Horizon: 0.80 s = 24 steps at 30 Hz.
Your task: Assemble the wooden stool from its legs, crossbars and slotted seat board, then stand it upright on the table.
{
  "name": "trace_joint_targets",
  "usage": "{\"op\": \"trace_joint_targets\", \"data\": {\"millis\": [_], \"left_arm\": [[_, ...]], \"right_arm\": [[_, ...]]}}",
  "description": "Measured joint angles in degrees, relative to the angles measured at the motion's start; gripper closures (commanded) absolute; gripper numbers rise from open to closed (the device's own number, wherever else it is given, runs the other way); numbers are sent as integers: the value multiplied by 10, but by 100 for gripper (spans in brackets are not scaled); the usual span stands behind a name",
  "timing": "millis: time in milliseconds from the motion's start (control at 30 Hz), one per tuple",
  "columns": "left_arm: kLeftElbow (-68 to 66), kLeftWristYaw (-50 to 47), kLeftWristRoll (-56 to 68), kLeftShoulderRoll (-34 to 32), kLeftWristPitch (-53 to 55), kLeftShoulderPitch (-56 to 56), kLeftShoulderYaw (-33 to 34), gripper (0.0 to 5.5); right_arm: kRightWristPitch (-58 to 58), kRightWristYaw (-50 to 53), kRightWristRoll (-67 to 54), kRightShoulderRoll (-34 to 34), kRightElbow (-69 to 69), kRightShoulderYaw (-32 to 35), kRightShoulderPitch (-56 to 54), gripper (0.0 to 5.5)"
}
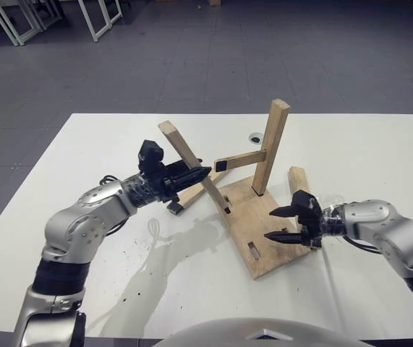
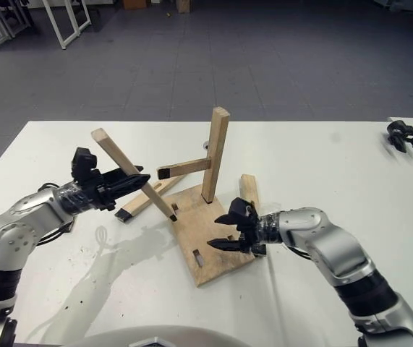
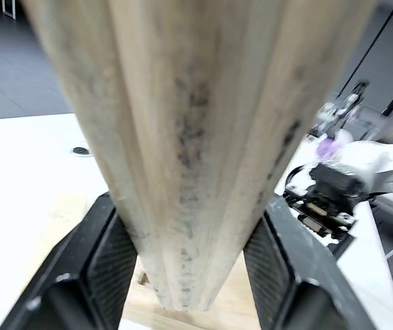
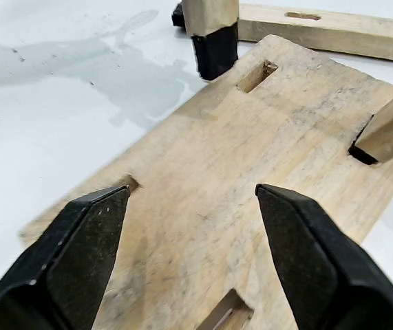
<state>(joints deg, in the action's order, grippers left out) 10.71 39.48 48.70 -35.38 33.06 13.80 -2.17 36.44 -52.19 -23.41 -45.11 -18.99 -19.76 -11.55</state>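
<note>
The white table [image 1: 83, 144] carries the seat board [image 1: 246, 217] at its middle, with a loose leg [image 1: 298, 179] lying at the board's one o'clock and a second leg [image 1: 189, 195] at ten o'clock.

The flat pale wooden seat board [image 1: 249, 217] looks raw, matt and rough-grained (scuffed grey in places), the tan wooden leg [image 3: 182, 137] slanting over it equally unvarnished, the white table [image 1: 83, 144] beneath it smooth and faintly glossy.

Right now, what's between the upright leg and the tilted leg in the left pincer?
A crossbar, jutting from the upright leg toward the tilted leg; its black-tipped end looks short of it in both eye views.
</note>
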Motion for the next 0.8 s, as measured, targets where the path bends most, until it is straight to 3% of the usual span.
{"op": "trace_joint_targets", "data": {"millis": [333,600,800], "left_arm": [[-107,124,-92,14,-56,61,-27,346],[-172,154,-111,46,-56,96,-25,347],[-185,205,-149,31,-67,115,-43,347]], "right_arm": [[-19,-2,53,3,1,-12,28,212],[-25,-3,63,13,1,-13,38,212],[-27,-6,65,13,1,-13,40,212]]}}
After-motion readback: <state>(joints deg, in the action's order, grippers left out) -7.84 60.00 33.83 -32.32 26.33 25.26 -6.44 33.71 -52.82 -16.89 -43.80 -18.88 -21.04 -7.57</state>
